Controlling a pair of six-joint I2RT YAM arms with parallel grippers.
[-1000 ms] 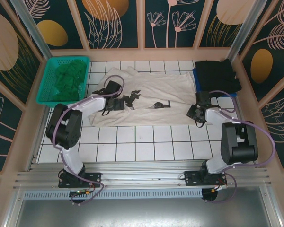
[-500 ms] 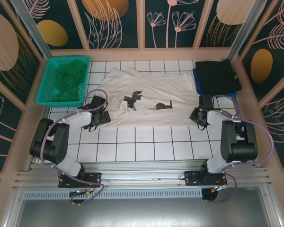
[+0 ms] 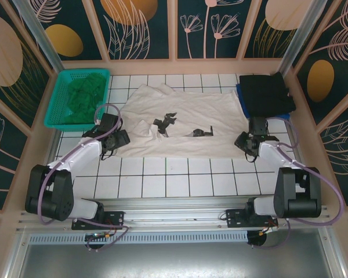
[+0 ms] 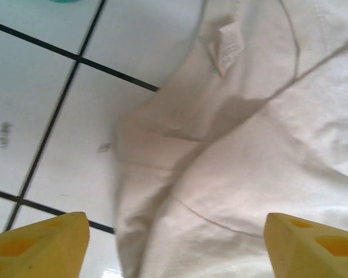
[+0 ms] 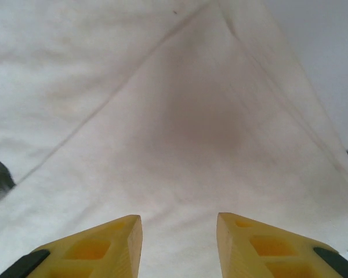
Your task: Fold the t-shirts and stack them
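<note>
Hard to make out: the left gripper (image 3: 117, 139) sits low at the left sleeve side of the white t-shirt (image 3: 191, 113), and from above its fingers are too small to read. In the left wrist view the yellow fingertips (image 4: 40, 243) are cut off at the bottom corners, jaws wide apart, with the shirt's edge lying below the gap and nothing visibly pinched. The right gripper (image 3: 245, 142) is at the shirt's near right corner. In the right wrist view its fingertips (image 5: 93, 246) stand at a narrow gap with cloth across it; cannot tell if the cloth is pinched. The black t-shirt (image 3: 267, 92) lies folded at the far right corner on something blue (image 3: 240, 99) that it mostly covers, so I can't identify that item. The green t-shirt (image 3: 81, 98) is bunched in the teal basket (image 3: 72, 125) at far left, shape unclear. Labels: a small white neck label (image 4: 227, 41) is sewn inside the collar, its text too blurred to read. The black print (image 3: 165, 123) on the chest looks like scattered dark shapes, not legible as writing. The white shirt is cream-white and spread mostly flat across the middle of the tiled table (image 3: 180, 174), collar to the left, hem to the right, with some wrinkles and folds near the left sleeve.
</note>
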